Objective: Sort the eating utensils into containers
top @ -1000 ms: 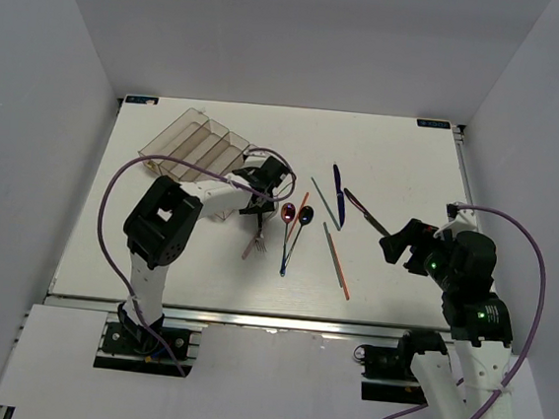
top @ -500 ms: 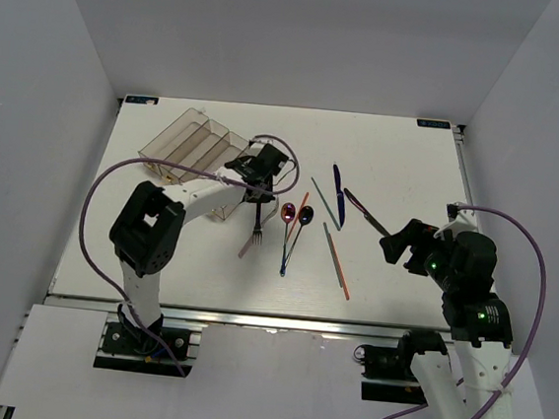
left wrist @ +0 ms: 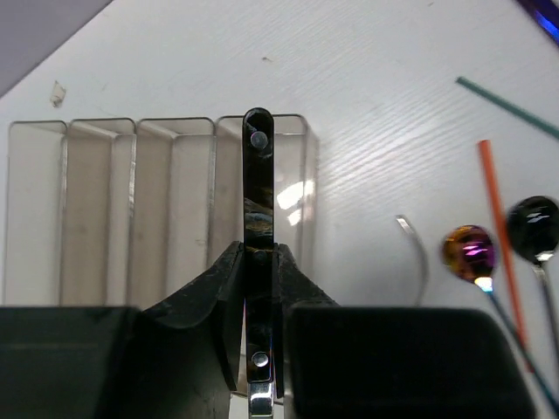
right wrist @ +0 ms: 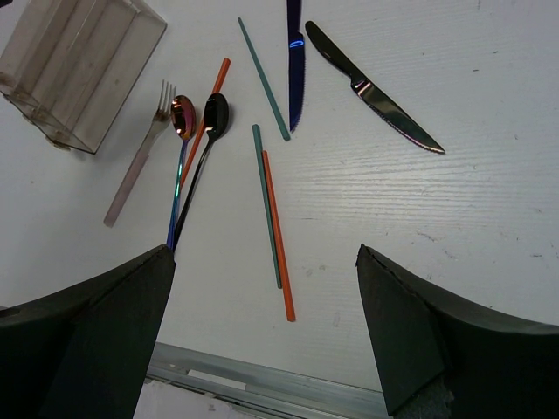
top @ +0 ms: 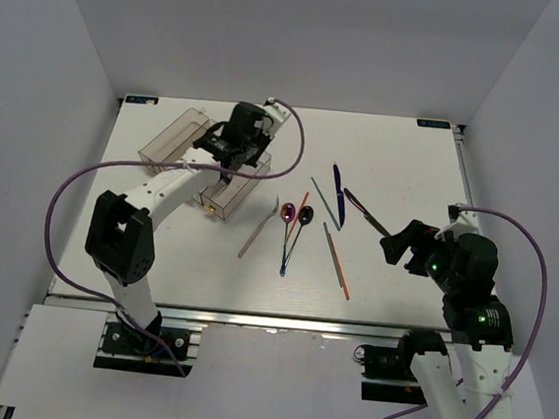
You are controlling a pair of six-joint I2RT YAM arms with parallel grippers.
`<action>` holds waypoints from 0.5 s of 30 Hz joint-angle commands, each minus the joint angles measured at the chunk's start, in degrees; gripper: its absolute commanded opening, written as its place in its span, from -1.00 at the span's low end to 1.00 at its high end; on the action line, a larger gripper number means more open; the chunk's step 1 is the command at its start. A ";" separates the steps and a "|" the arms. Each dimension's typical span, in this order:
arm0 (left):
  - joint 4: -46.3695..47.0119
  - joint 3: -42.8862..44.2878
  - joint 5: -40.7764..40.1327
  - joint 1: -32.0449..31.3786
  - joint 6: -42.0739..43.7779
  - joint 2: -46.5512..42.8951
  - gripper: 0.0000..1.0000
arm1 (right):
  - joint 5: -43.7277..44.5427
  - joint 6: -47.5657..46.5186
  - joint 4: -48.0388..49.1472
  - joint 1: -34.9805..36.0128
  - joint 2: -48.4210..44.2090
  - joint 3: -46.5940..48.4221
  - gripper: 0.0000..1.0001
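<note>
**A:** The left arm has swung from the middle of the table out to the far-left tray (top: 172, 138), lifting the dark fork (left wrist: 258, 192) off the table!

**B:** The left gripper (left wrist: 259, 262) pinches its handle over the tray's right end. The right gripper (top: 398, 243) hangs near right, fingers spread, holding nothing.

**A:** Knives (right wrist: 376, 92), chopsticks (right wrist: 278, 236), silver fork (right wrist: 135, 179) and spoons (right wrist: 216, 112) lie mid-table.
</note>
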 commanded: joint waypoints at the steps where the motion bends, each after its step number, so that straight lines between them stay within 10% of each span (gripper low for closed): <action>1: 3.04 2.55 16.71 8.57 13.42 1.36 -1.00 | -0.92 -0.82 2.16 0.20 -0.89 -0.22 0.79; 15: 16.58 -4.30 29.09 12.28 9.30 6.38 -0.97 | -0.92 -0.91 2.69 0.73 -1.86 -1.02 0.79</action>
